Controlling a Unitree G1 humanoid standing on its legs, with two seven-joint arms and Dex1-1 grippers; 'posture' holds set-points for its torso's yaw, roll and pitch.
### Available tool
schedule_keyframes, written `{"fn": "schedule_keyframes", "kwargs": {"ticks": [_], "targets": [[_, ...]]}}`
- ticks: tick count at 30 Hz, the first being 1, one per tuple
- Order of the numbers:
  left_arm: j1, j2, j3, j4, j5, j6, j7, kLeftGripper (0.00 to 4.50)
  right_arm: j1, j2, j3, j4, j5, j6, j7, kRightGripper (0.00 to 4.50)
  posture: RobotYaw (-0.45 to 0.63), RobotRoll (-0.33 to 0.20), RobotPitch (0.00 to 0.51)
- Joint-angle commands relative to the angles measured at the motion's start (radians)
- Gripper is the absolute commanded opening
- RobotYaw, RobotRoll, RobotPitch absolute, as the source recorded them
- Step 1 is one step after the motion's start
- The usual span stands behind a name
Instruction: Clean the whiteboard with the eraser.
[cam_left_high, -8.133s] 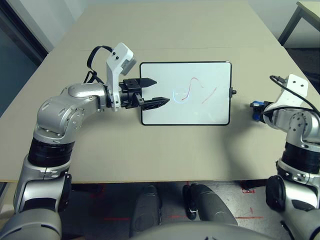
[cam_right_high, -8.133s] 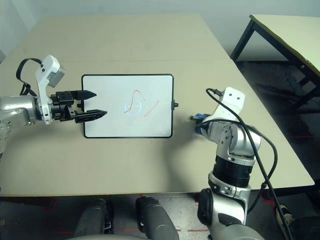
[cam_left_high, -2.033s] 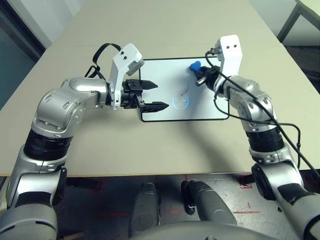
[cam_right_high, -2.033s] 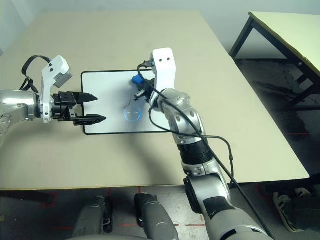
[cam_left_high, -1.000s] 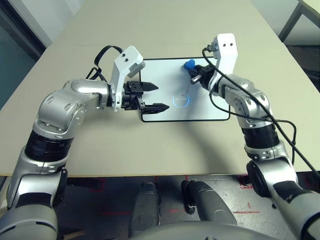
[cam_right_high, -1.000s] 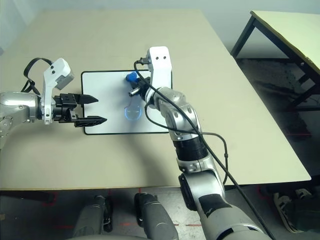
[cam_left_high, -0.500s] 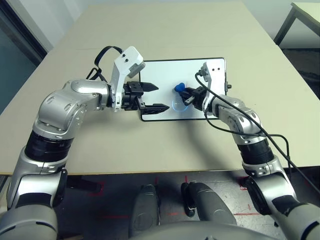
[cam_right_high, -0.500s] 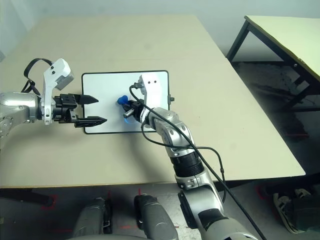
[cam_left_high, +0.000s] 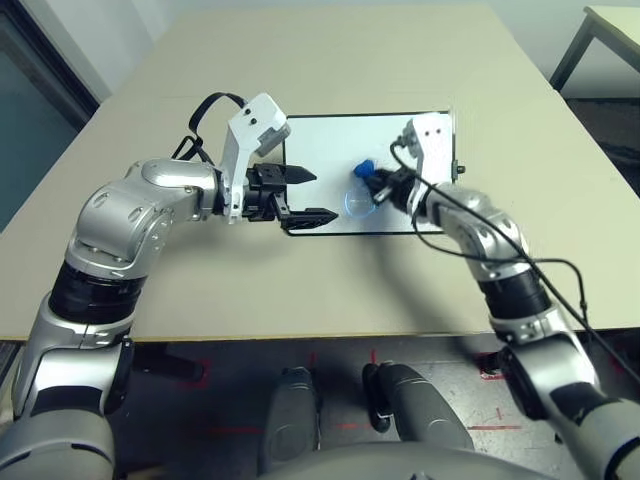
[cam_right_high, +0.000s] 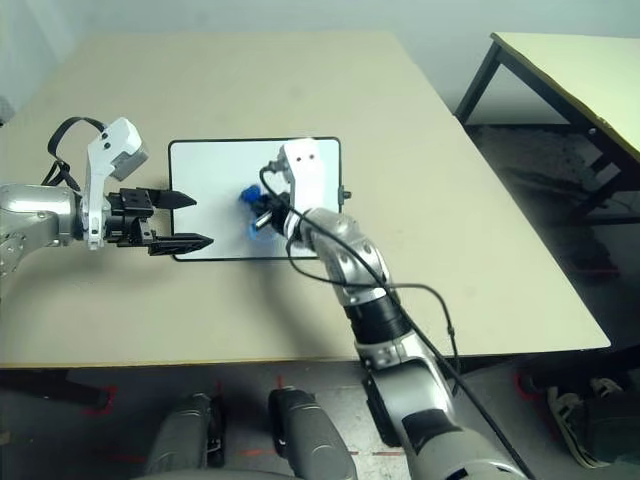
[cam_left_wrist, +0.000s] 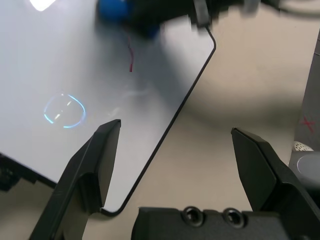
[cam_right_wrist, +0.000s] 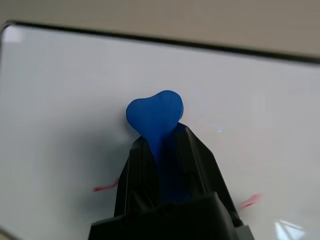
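The whiteboard (cam_left_high: 320, 140) lies flat in the middle of the table, white with a thin black frame. My right gripper (cam_right_wrist: 162, 136) is shut on the blue eraser (cam_right_wrist: 154, 112), whose rounded end rests against the board's middle (cam_left_high: 364, 170). Short red pen marks (cam_right_wrist: 105, 188) show beside the fingers. A red stroke (cam_left_wrist: 131, 57) and a blue ring-shaped reflection (cam_left_wrist: 65, 110) are on the board in the left wrist view. My left gripper (cam_left_high: 305, 195) hangs open over the board's left edge, holding nothing.
The beige table (cam_left_high: 300, 60) stretches wide beyond the board, with its front edge (cam_left_high: 300, 340) close to me. A black cable (cam_left_high: 560, 275) trails from my right forearm. A second table (cam_right_high: 570, 70) stands off to the right across a gap of floor.
My right gripper has carried the eraser from the board's far edge down to its middle. The left arm has stayed where it was.
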Motion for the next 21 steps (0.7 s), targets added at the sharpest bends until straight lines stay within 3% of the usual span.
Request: {"fn": "schedule_keyframes", "kwargs": {"ticks": [1, 13, 21], "targets": [[0.008, 0.006, -0.017, 0.016, 0.013, -0.016, -0.009, 4.5, 0.001, 0.011, 0.014, 0.005, -0.014, 0.042, -0.011, 0.62, -0.04, 0.0, 0.144], [0.01, 0.005, -0.008, 0.002, 0.005, -0.003, 0.003, 4.5, 0.135, 0.104, 0.146, -0.047, 0.007, 0.119, 0.056, 0.62, -0.02, 0.0, 0.143], [0.013, 0.009, 0.0, -0.018, -0.005, 0.013, 0.014, 4.5, 0.181, 0.113, 0.184, 0.037, -0.007, 0.093, 0.083, 0.62, -0.01, 0.0, 0.143]]}}
